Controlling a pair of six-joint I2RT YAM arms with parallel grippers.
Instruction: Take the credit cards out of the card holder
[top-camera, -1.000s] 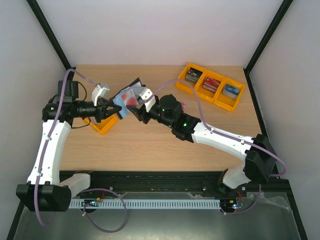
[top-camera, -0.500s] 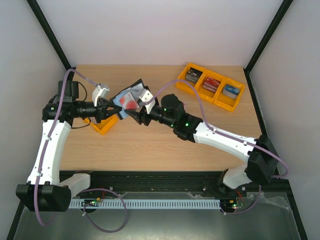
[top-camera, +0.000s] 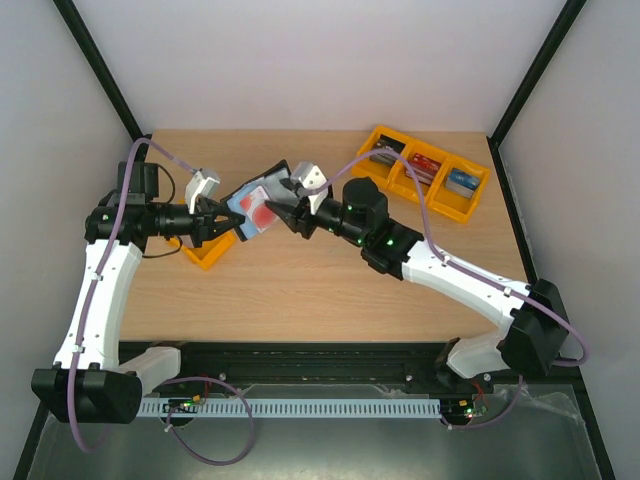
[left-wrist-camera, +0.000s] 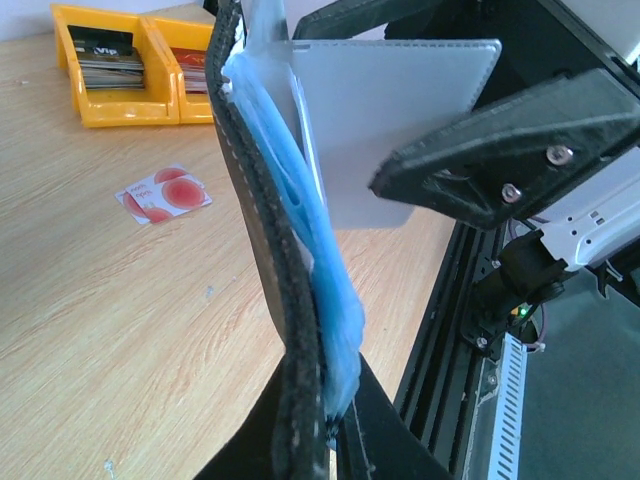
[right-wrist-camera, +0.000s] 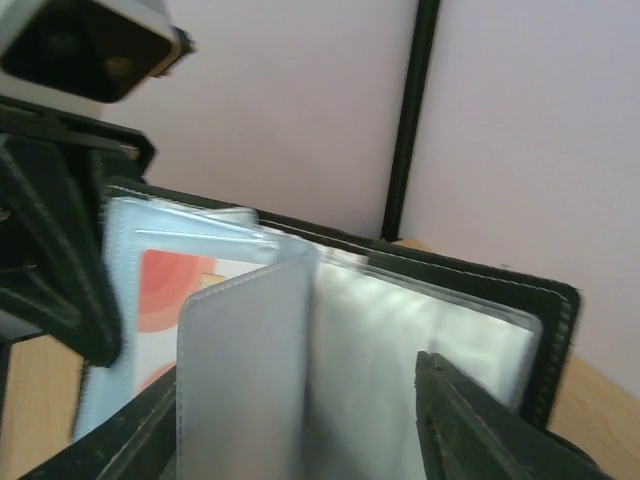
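The card holder (top-camera: 252, 203), a black case with blue-grey clear pockets, hangs open above the table with my left gripper (top-camera: 218, 226) shut on its lower edge (left-wrist-camera: 285, 330). One credit card (right-wrist-camera: 160, 290) with red blotches sits inside a pocket on the left. My right gripper (top-camera: 286, 212) is at the holder's open side, its jaws open on either side of a loose clear pocket leaf (right-wrist-camera: 250, 370) without pressing it. Another credit card (left-wrist-camera: 163, 193) lies flat on the table.
A yellow tray (top-camera: 425, 172) with three compartments of stacked cards stands at the back right. A small yellow bin (top-camera: 207, 252) sits on the table under my left gripper. Black frame posts rise at both back corners.
My right arm has swung back and to the right, its gripper rising to the holder's open side. The jaws have narrowed slightly. My left gripper and the holder have stayed still.
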